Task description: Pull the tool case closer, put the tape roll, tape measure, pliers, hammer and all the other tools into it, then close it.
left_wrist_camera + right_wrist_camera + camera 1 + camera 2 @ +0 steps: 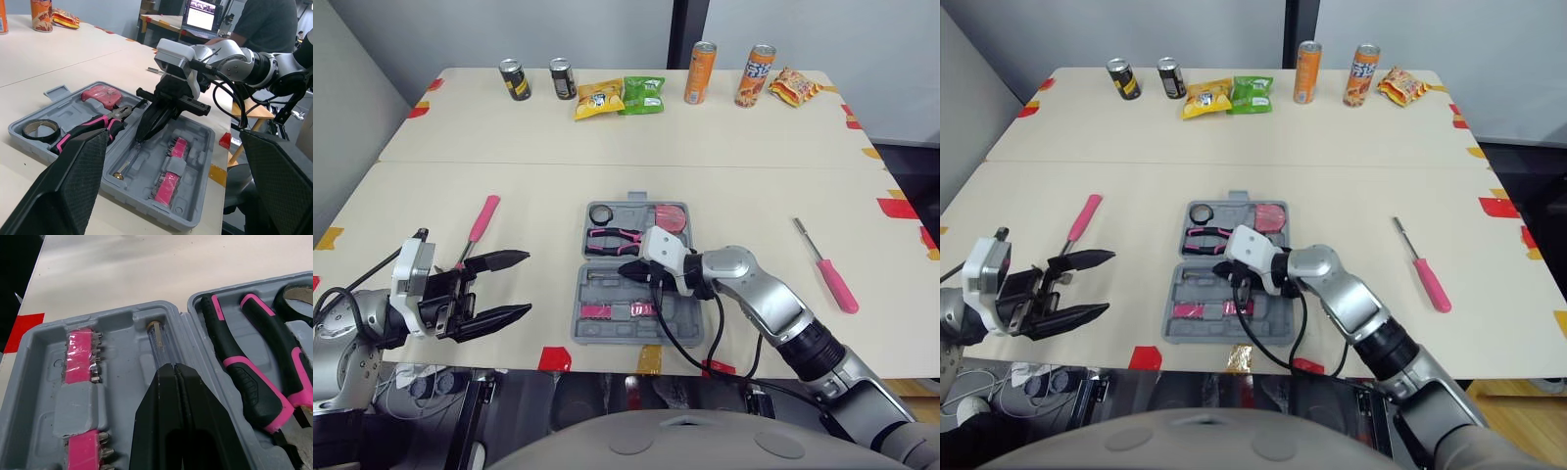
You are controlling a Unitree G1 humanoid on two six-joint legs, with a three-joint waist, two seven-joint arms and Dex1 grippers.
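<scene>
The grey tool case (579, 304) lies open near the table's front edge. It holds a tape roll (602, 213), pink-handled pliers (614, 240), a pink tape measure (671, 217) and pink bit holders (80, 355). My right gripper (628, 269) reaches into the case's near half with its fingers shut, its tips over a clear-handled driver (159, 342) lying in its slot. My left gripper (528, 283) hangs open and empty at the front left. Just beyond it lies a pink-handled tool (481, 223), its head hidden behind that gripper. A pink-handled screwdriver (829, 269) lies on the table to the right.
Two dark cans (538, 78), two snack packs (620, 97), two orange cans (728, 73) and another snack pack (795, 86) line the far side. Red and yellow tape marks dot the table edges. A person sits at a laptop (203, 14) beyond the table.
</scene>
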